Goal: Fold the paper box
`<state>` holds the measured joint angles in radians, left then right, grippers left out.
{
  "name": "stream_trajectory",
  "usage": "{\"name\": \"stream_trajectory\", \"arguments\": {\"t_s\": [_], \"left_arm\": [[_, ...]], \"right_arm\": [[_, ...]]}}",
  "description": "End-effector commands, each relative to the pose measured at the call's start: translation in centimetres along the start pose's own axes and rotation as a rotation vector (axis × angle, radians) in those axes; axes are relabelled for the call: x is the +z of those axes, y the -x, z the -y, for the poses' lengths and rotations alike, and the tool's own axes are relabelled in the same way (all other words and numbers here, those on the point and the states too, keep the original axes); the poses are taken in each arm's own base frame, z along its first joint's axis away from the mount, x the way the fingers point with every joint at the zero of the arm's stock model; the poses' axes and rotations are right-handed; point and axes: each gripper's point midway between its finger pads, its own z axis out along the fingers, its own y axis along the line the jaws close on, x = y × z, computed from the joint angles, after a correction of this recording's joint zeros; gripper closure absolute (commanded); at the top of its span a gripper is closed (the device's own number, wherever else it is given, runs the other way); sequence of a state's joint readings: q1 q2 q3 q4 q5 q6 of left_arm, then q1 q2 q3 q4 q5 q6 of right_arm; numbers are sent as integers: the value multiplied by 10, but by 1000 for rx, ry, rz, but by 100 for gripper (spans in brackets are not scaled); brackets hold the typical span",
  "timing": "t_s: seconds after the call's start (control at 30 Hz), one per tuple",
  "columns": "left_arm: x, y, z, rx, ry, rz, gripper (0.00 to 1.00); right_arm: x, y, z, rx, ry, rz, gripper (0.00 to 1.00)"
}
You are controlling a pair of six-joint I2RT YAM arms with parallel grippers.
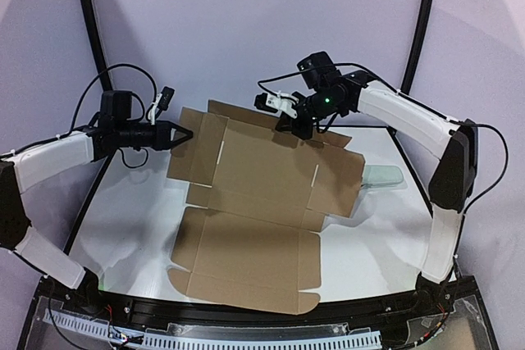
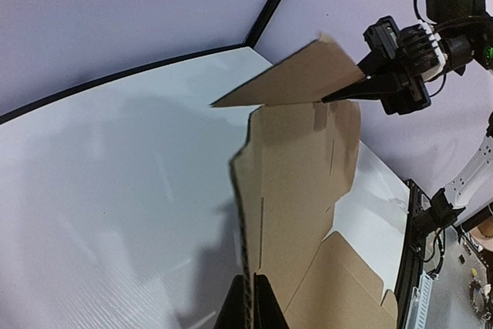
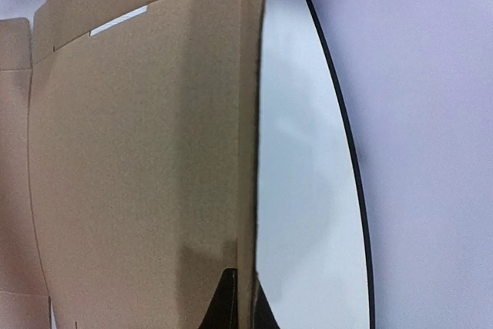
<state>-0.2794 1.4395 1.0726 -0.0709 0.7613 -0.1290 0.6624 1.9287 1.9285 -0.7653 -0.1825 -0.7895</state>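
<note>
Flap at the left edge of the paper box (image 1: 254, 178) sits pinched in your closed left gripper (image 1: 186, 134), held raised, probably to set a crease. The box is unfolded, only its near part resting on the white tabletop (image 1: 123, 231). Your right gripper (image 1: 289, 125) is clamped on the far flap, tilting it up likewise. A pale case (image 1: 385, 175) rests just beside the box's right flap; lavender walls (image 1: 246, 22) close the room.

The brown die-cut paper box (image 1: 262, 178) lies unfolded, near part flat, whole far part raised.
</note>
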Motion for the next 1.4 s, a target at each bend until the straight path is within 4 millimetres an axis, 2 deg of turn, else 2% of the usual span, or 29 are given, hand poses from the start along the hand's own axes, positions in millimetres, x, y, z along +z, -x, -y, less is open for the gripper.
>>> {"name": "stream_trajectory", "arguments": {"t_s": [0.0,0.23,0.37,0.5,0.57,0.63,0.73,0.83,0.9,1.03,1.13,1.23,1.37], "left_arm": [[3,0,-19,-51,86,61,99],[28,-28,-72,-291,215,72,99],[41,-37,-83,-375,207,56,99],[47,-37,-91,-398,204,46,92],[46,-32,-94,-391,209,54,88],[44,-31,-97,-393,224,52,82],[45,-31,-101,-399,242,38,64],[44,-21,-102,-385,259,30,42],[39,0,-100,-352,274,54,29],[24,27,-97,-338,343,77,9],[9,46,-96,-342,408,118,2],[-3,48,-89,-342,429,131,1],[-18,55,-61,-348,370,147,1]], "right_arm": [[-23,27,15,-42,-121,106,100],[-31,32,20,-18,-180,155,100],[-29,28,2,-86,-145,183,100],[-21,16,-32,-331,-147,205,100],[-14,11,-36,-440,-228,207,100],[-10,8,-31,-463,-301,187,100],[-4,6,-22,-439,-379,157,100],[-1,7,-1,-455,-501,126,100],[-7,15,21,-474,-590,97,100],[-13,32,49,-515,-711,91,100],[-15,36,62,-486,-750,80,100],[-8,31,53,-483,-716,87,100],[4,16,46,-467,-720,59,100]]}}
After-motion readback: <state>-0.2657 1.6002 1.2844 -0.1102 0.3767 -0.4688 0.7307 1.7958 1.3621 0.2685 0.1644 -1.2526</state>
